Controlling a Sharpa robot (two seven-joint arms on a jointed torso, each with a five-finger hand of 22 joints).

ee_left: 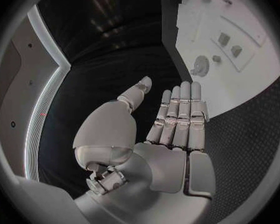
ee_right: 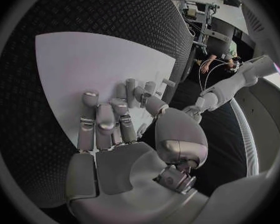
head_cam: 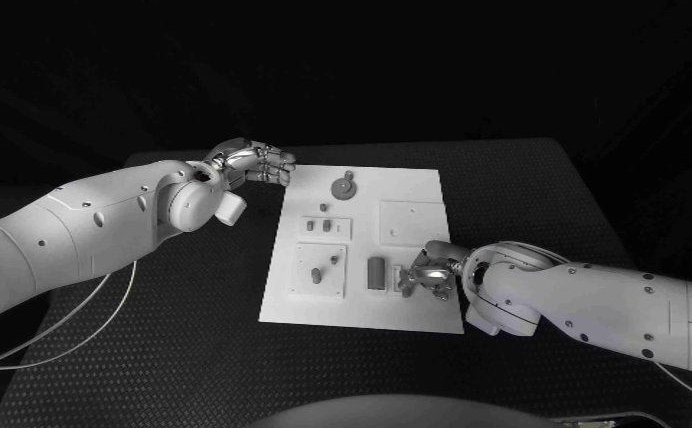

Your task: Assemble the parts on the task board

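From the head view, the task board (head_cam: 411, 216) sits mid-table with small parts on it, like a round part (head_cam: 343, 187) near its far edge and an upright block (head_cam: 376, 272) near the front. The right hand (head_cam: 428, 273) is down beside that block, fingers curled; can't tell if it's holding anything. In the left wrist view the left hand (ee_left: 171, 129) is flat, fingers straight, empty, off the board's edge. In the right wrist view the fingers (ee_right: 105, 127) bend over the board. I'd guess it's mid-pick; next it opens the right hand.
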